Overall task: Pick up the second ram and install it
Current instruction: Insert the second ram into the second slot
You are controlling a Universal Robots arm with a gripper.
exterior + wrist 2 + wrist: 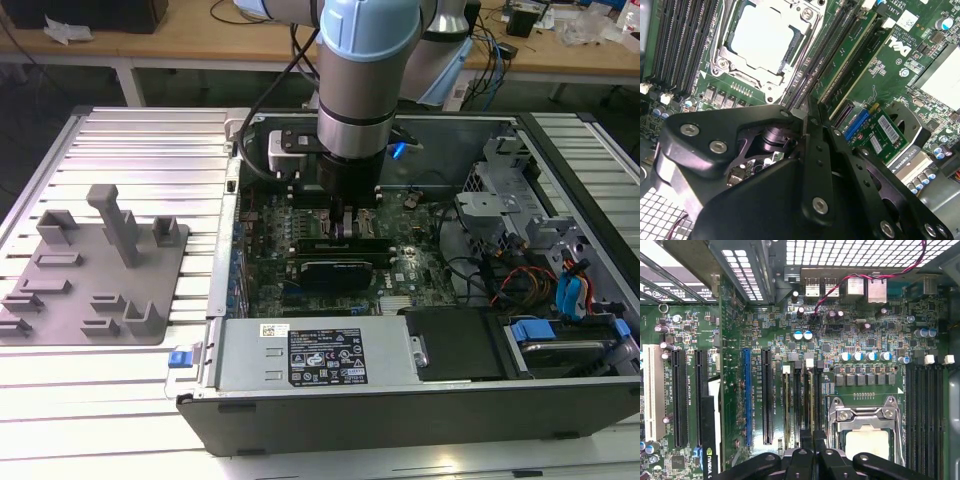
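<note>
My gripper (345,222) reaches down into the open computer case (560,180), over the memory slots beside the CPU socket (865,422). The second ram (810,400) is a thin green stick standing in a black slot one rail away from the socket. It runs straight under my fingertips. In the second wrist view the gripper (807,117) has its two black fingers drawn together at the near end of the second ram (842,62). The first wrist view shows the gripper (812,446) centred on that same stick. The contact itself is hidden by the fingers.
Another green stick (788,405) stands two slots further from the socket. A black graphics card (340,270) lies just in front of the slots. A grey plastic tray (95,270) with upright blocks sits at the exterior view's left. Drive bays and cables (540,260) fill the right.
</note>
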